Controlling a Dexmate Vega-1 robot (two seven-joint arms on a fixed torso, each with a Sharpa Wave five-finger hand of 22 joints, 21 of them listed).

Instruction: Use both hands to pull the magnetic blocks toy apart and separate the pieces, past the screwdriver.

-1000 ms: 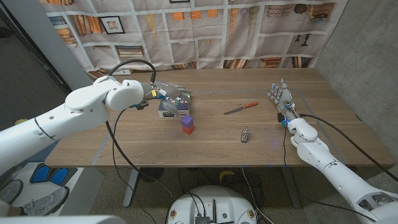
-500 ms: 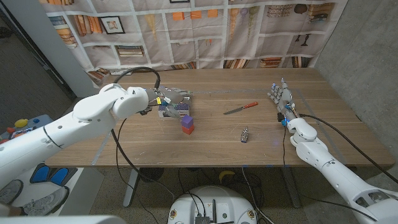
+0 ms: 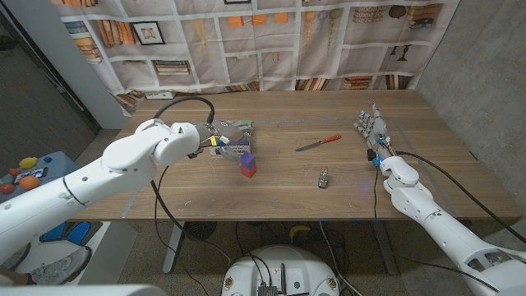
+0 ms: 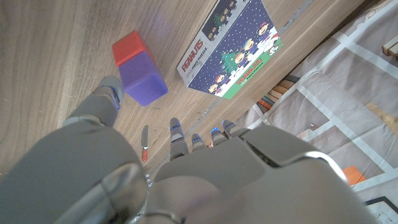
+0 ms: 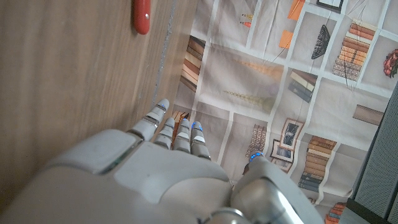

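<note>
Smooth purple-over-red magnetic cube stack (image 3: 247,163) on wood-grain worktop (image 3: 279,193); flat cardboard box (image 4: 231,50) reads "PEANUTS". Both robot hands (image 3: 220,135) (image 3: 371,127) empty, fingers extended.

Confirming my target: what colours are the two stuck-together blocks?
Purple and red blocks, joined; clearest in the left wrist view.

Wooden table (image 3: 205,193), light-brown planks. On it: purple-on-red magnetic blocks toy (image 3: 247,164) left of centre; Peanuts puzzle box (image 3: 233,136) just behind it; red-handled knife (image 3: 319,143) mid-table; small dark metal obj (image 3: 324,178) nearer front edge, type unclear.
</note>
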